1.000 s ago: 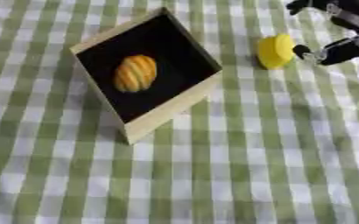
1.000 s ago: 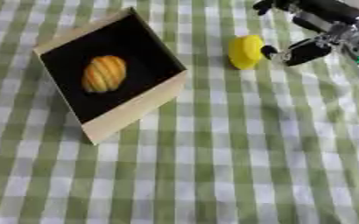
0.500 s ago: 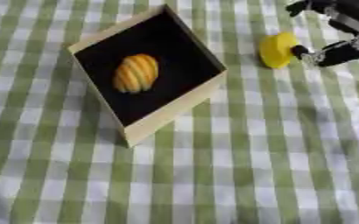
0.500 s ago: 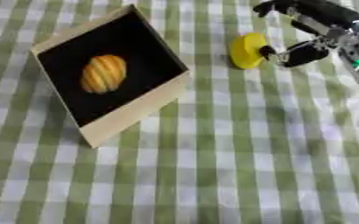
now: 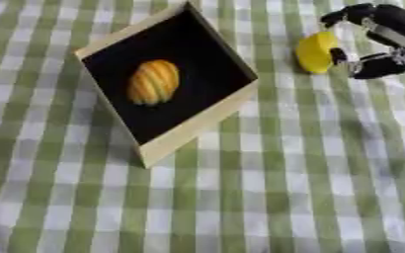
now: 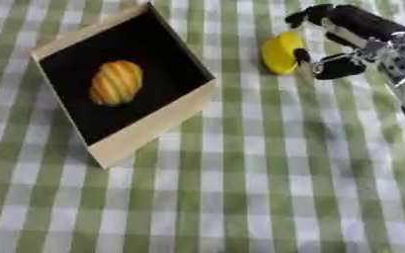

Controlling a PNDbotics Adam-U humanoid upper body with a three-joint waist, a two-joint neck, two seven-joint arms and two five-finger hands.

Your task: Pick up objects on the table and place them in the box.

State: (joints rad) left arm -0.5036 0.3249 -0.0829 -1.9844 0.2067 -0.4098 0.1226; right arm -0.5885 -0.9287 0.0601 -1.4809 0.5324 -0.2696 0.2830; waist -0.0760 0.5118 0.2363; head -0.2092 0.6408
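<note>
A worktop covered in a green-and-white checked cloth carried the scene. On its left half sat a square box with pale wooden walls and a black inside, turned cornerwise to the camera. Inside it, left of centre, lay an oval orange-and-yellow striped object, resting on the black floor clear of the walls.

To the right of the box, apart from it, a yellow rounded object stood on the cloth near the far edge. The robot's right hand came in from the upper right corner and was at this object: its black fingers curved over the top of the yellow thing, while the thumb sat low at its right side, but the fingers were spread open, not curled around it. The yellow object was still resting on the cloth.

No brand, label or readable writing showed on the box, the objects or the hand.
</note>
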